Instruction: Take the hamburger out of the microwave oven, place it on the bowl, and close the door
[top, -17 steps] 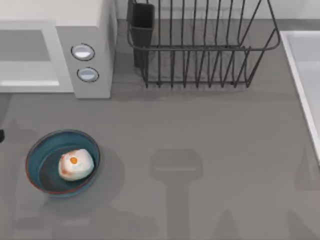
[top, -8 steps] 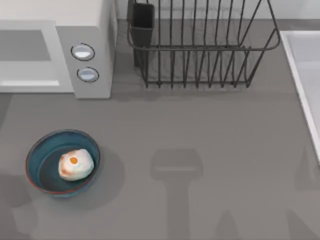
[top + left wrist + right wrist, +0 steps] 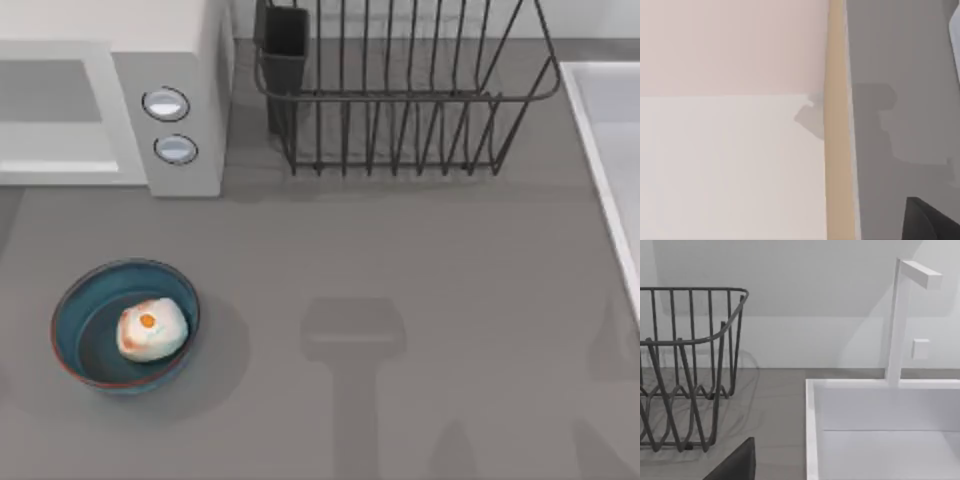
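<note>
Now the burger [image 3: 151,331] sits inside the bowl [image 3: 72,305], a little toward the side nearer the rack [image 3: 400,100], whitish with its orange spot up. That bowl stands on the table [image 3: 400,260] in front of the microwave [image 3: 170,90], well apart from it. On the microwave, the door [image 3: 55,110] stands open, with the inside in view beside the two knobs [image 3: 166,104]. A sink [image 3: 880,430] with a white tap [image 3: 900,320] stands beside the rack, on its far side from the microwave. Whether either gripper's fingers are wide or narrow I cannot tell; only a dark corner of each appears in its wrist view, and nothing is seen held.
</note>
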